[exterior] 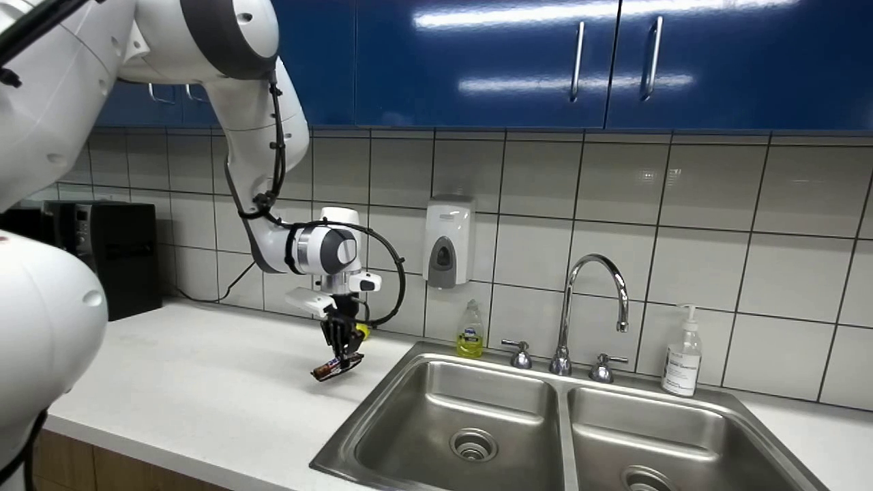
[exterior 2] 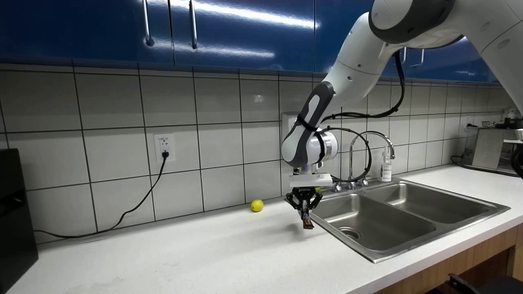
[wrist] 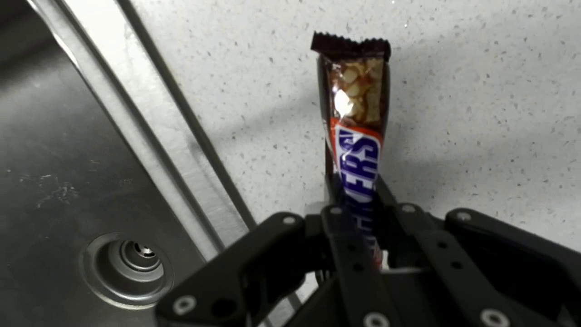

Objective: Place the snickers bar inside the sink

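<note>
Black and jointed, the robot's hand (wrist: 358, 195) is seen closest in the wrist view, its two fingers clenched around a thin, brown-wrapped Snickers bar (wrist: 358, 136) lettered in blue and white. By this grasp the bar is held over the speckled white counter (exterior: 204, 382), just beside the large stainless steel double-basin sink (exterior: 387, 394) and outside both basins. Between the bar and the nearer basin, with its round metal drain (wrist: 127, 271), the sink's flat rim is interposed. Behind the basins, a chrome gooseneck faucet (exterior: 566, 314) is mounted between two chrome lever handles (exterior: 521, 357), its spout arched well apart from the hand. Along the sink's back edge, a clear bottle of yellow-green liquid (exterior: 470, 337) and a clear pump bottle with a white label (exterior: 682, 365) are placed. On the white tiled wall (exterior: 532, 177), a white and grey dispenser (exterior: 449, 242) is fixed beneath glossy blue cupboards (exterior: 491, 75). Near the wall, a small yellow ball (exterior 2: 257, 205) is seen on the counter; in an exterior view it is partly hidden by the hand. Well apart, a black box-shaped machine (exterior: 129, 266) and, past the sink, a boxy metal appliance (exterior 2: 486, 149) are stood on the counter.
</note>
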Controlling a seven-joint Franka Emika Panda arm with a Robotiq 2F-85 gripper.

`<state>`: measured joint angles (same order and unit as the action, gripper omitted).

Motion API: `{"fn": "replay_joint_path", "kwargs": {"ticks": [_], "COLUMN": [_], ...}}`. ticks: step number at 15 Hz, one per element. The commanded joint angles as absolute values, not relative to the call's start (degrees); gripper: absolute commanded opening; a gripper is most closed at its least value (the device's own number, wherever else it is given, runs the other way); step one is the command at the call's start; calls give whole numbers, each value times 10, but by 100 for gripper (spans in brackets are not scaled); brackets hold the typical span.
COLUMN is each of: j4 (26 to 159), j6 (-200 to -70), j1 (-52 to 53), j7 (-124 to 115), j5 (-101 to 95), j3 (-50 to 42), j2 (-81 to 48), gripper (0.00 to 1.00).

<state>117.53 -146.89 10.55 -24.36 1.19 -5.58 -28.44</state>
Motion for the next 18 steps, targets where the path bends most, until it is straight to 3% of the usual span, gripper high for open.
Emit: {"fn": "replay_joint_path", "kwargs": {"ticks": [1, 18], "j4": [1180, 1167], "j6": [-1438, -1454], "j1": [94, -39], "j7": [-233, -205], "j5": [-1, 12], "j3": [-57, -136], "j2": [-256, -267], "gripper": [4, 4]}}
